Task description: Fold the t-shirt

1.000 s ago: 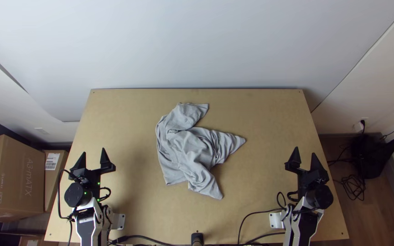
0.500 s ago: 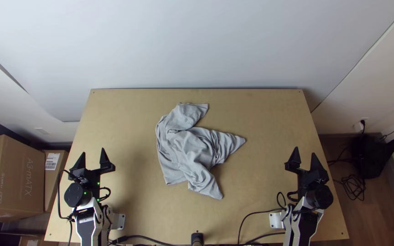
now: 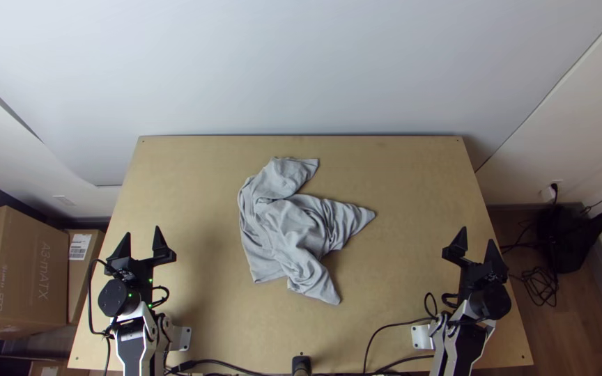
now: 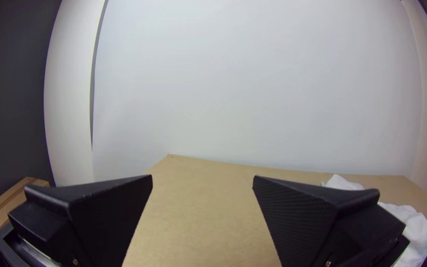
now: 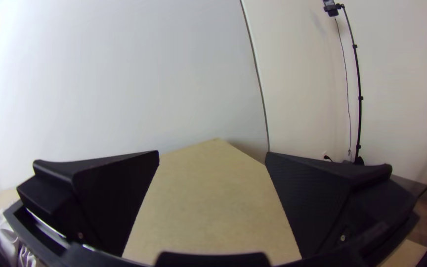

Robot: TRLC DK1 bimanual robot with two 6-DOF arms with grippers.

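Note:
A grey t-shirt lies bunched and twisted around the table's middle, with pointed ends toward the far edge, the right and the near side. My left gripper stands open to the left of the cloth, apart from it. My right gripper is open on the right side, also well away from the cloth. In the left wrist view, my left gripper has nothing between its fingers, and part of the t-shirt lies beyond one finger. The right wrist view has my right gripper with bare table between its fingers.
The wooden table has bare surface on both sides of the cloth. Black cables run along its near edge by a small black device. Cardboard boxes stand off the left side; a stand base is off the right.
My right gripper has turned slightly and shifted a little to the right. The left gripper and the t-shirt have stayed where they were.

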